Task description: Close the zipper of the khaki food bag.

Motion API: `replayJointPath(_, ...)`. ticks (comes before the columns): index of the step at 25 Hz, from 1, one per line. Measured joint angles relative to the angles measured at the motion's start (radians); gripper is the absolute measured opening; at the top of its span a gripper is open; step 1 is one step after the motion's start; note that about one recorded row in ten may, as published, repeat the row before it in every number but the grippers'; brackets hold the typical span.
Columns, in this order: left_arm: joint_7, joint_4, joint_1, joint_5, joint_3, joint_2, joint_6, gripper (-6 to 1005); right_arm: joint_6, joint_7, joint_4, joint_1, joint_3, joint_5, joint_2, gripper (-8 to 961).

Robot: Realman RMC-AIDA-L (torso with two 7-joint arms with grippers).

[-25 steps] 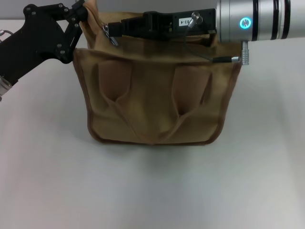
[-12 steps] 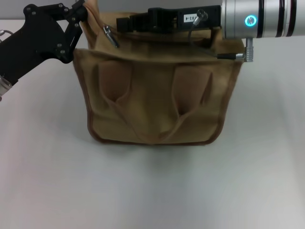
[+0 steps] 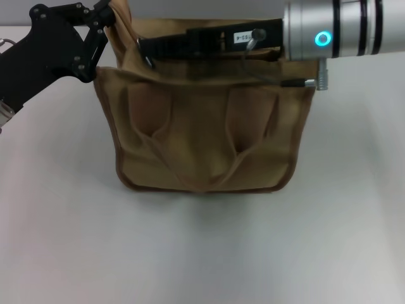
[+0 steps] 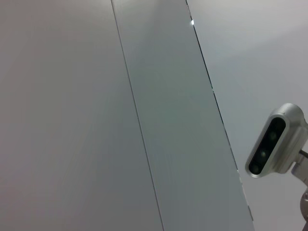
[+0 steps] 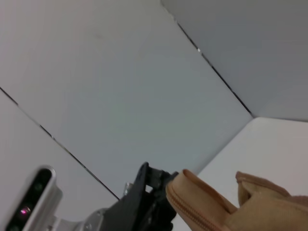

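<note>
The khaki food bag (image 3: 205, 126) is stood upright on the white surface (image 3: 202, 253). Its top left corner is pinched by the clenched left claw (image 3: 107, 16). The right claw (image 3: 147, 45) is laid along the zipper (image 3: 190, 60) at the bag's top, near the left end; whether it is clenched cannot be told.

Head view: high, facing forward and down, near; khaki food bag (image 3: 202, 126) centred, left gripper (image 3: 104, 19) at 10 o'clock. Left wrist view: faces wall panels (image 4: 159, 115); a camera unit (image 4: 276, 147) at 4 o'clock. Right wrist view: faces walls; shares the bag's corner and left gripper (image 5: 151, 192) with head view.
</note>
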Motion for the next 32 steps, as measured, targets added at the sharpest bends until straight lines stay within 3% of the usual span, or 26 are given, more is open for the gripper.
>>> replayJointPath(5,-0.001,0.000,0.000,0.000,0.005,0.000,0.004,26,0.064,-0.001,-0.004,0.005,-0.121,0.069,0.001,282)
replayJointPath(8,-0.001,0.000,0.000,0.000,0.007,-0.001,0.005,26,0.092,-0.001,-0.013,0.010,-0.166,0.084,0.001,274)
replayJointPath(12,-0.001,0.000,0.001,-0.002,0.004,-0.001,0.009,25,0.095,-0.001,-0.025,0.001,-0.169,0.094,0.002,198)
replayJointPath(19,-0.001,0.000,0.008,-0.004,0.001,-0.001,0.011,24,0.079,-0.080,-0.111,-0.099,-0.183,0.184,0.002,92)
replayJointPath(32,-0.001,0.000,0.011,-0.007,0.002,0.000,0.016,26,0.055,-0.117,-0.117,-0.142,-0.188,0.208,-0.006,11)
